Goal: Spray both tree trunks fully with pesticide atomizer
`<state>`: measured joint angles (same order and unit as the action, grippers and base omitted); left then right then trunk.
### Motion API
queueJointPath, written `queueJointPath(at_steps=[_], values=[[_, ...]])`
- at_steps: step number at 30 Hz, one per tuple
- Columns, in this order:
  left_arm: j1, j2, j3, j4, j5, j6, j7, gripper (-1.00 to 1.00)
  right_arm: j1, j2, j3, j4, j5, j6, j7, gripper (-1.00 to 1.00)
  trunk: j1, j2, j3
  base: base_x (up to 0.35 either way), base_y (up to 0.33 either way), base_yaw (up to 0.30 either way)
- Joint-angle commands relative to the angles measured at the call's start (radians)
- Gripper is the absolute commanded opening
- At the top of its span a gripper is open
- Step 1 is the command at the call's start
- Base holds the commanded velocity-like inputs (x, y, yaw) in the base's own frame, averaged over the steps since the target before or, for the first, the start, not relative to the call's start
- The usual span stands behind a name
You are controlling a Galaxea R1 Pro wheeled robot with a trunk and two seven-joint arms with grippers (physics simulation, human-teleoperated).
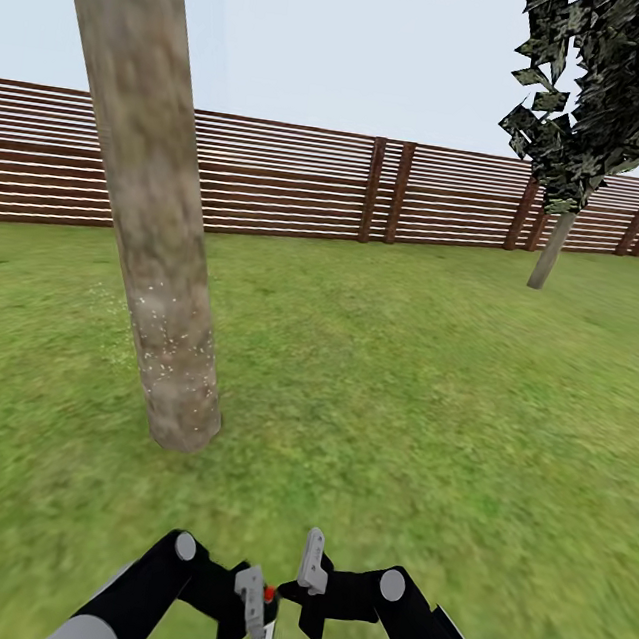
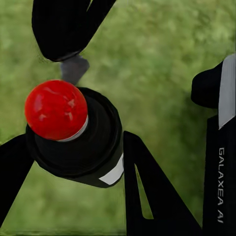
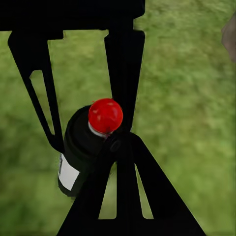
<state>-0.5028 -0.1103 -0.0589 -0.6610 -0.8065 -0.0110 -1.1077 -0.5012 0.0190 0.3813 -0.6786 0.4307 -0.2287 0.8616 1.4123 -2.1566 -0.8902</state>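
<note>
Stretching across everything is the green lawn (image 1: 401,391), backed by the slatted wooden fence (image 1: 278,178). The near tree trunk (image 1: 151,217) leans up at the left, its lower part dusted with pale specks; the second tree (image 1: 589,113) stands well apart by the fence on the right. Low in the foreground both arms meet. The left gripper (image 1: 255,614) has its fingers closed on the pesticide atomizer (image 2: 73,132), red tip up, the dark bottle pinched between them above the grass. The right gripper (image 1: 312,571) sits just beside it, its two fingers together.
</note>
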Motion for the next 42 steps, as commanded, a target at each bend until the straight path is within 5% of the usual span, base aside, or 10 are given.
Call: queueJointPath(at_steps=[1, 8, 9, 16, 17, 18, 22, 25, 29, 42], values=[[-0.001, 0.003, 0.001, 0.010, -0.009, -0.001, -0.002, -1.00, 0.000, 0.000, -0.001, -0.001, 0.010, -0.006, 0.000, -1.00, 0.000, 0.000, -0.001, 0.000, 0.000, 0.000], [-0.012, 0.095, -0.001, 0.022, -0.036, 0.002, -0.003, -1.00, 0.000, -0.001, -0.001, 0.003, 0.010, -0.007, 0.000, -1.00, 0.000, 0.000, -0.001, 0.000, 0.000, 0.000], [-0.010, 0.115, -0.001, 0.022, -0.038, 0.001, -0.003, -1.00, 0.000, -0.002, -0.002, 0.004, 0.010, -0.008, 0.000, 1.00, 0.000, 0.000, -0.001, 0.000, 0.000, 0.000], [0.000, 0.237, 0.018, 0.021, -0.036, 0.002, 0.013, -1.00, 0.000, -0.006, -0.002, 0.022, 0.011, -0.008, -0.024, 1.00, 0.000, 0.000, -0.001, 0.000, 0.000, 0.000], [0.001, 0.251, 0.072, 0.021, -0.030, 0.004, 0.047, -1.00, 0.001, -0.011, -0.005, 0.075, 0.010, -0.009, -0.099, 1.00, 0.000, 0.000, -0.001, 0.000, 0.000, 0.000], [0.002, 0.254, 0.326, 0.023, -0.018, 0.002, 0.247, -1.00, 0.002, -0.032, -0.045, 0.257, -0.001, -0.011, -0.468, 1.00, 0.000, 0.000, -0.001, 0.000, 0.000, 0.000], [0.008, 0.245, 0.658, 0.126, 0.029, -0.013, 0.542, -1.00, 0.004, -0.030, -0.209, 0.513, -0.008, -0.102, -0.959, 1.00, 0.000, 0.000, -0.001, 0.000, 0.000, 0.000], [0.075, 0.244, 0.789, 0.242, 0.100, -0.207, 0.850, -1.00, 0.015, -0.031, -0.311, 0.611, -0.099, -0.270, -1.120, 1.00, 0.000, 0.000, -0.001, 0.000, 0.000, 0.000], [0.142, 0.249, 0.812, 0.382, 0.208, -0.365, 1.104, -1.00, 0.050, -0.031, -0.340, 0.628, -0.298, -0.362, -1.147, 1.00, 0.000, 0.000, -0.001, 0.000, 0.000, 0.000], [0.161, 0.256, 0.814, 0.500, 0.216, -0.380, 1.129, -1.00, 0.144, -0.024, -0.341, 0.652, -0.322, -0.362, -1.142, 1.00, 0.000, 0.000, -0.001, 0.000, 0.000, 0.000]])
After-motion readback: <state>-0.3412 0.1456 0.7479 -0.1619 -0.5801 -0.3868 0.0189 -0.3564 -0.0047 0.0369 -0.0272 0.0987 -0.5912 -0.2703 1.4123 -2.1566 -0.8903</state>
